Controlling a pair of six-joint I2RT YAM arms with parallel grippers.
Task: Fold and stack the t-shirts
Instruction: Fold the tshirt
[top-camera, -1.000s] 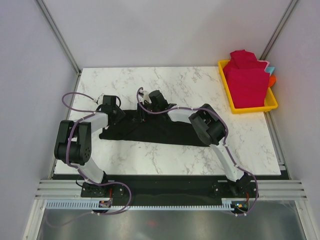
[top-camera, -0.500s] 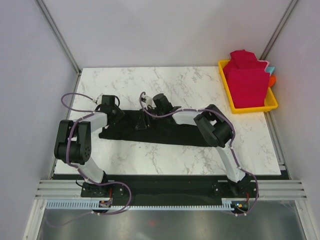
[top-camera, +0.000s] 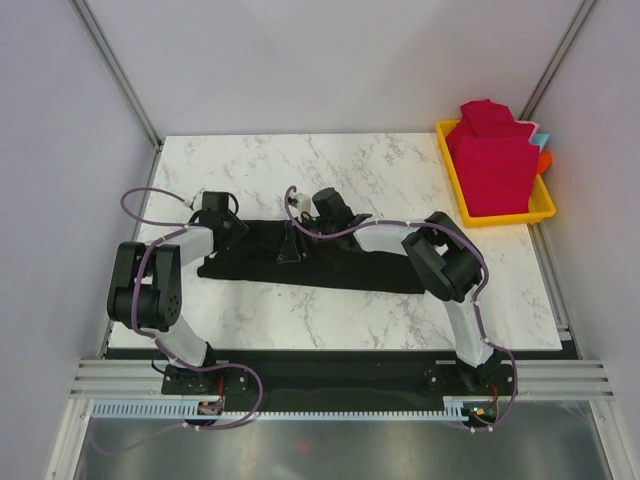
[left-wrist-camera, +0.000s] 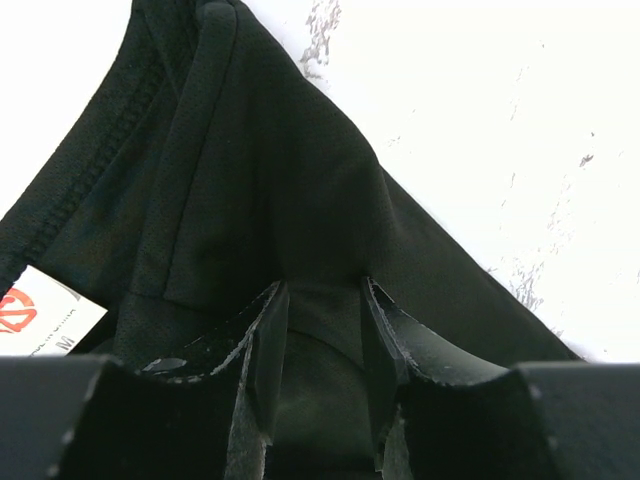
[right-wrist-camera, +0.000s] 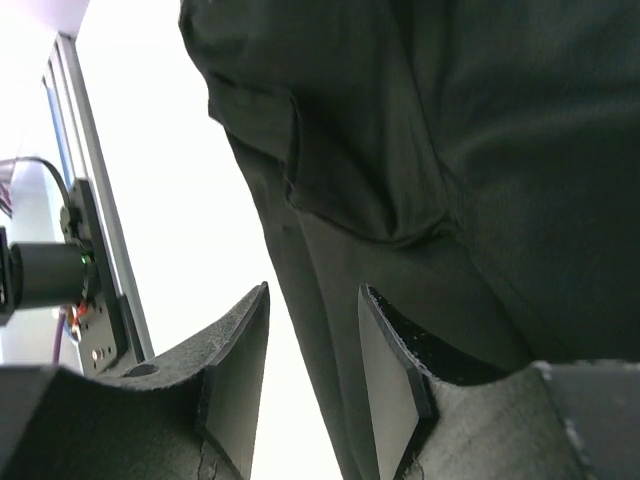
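The black t-shirt (top-camera: 350, 262) lies in a long flat band across the middle of the marble table (top-camera: 380, 165). My left gripper (top-camera: 235, 235) sits low on its left end. In the left wrist view the jaws (left-wrist-camera: 318, 290) stand a little apart, with black cloth (left-wrist-camera: 270, 180) filling the gap. My right gripper (top-camera: 290, 250) is over the band left of centre. Its jaws (right-wrist-camera: 312, 295) are open, with the shirt's edge (right-wrist-camera: 480, 150) running between them and white table showing beside it. The crimson-red t-shirts (top-camera: 495, 165) are piled in the tray at the back right.
The yellow tray (top-camera: 505, 217) stands at the table's back right corner, with small orange and teal items (top-camera: 544, 160) at its right side. Frame posts and grey walls close in the table. A metal rail (top-camera: 340, 380) runs along the near edge by the arm bases.
My right gripper has moved a little right and towards the near edge over the black shirt. The left gripper and the shirt's outline have hardly moved.
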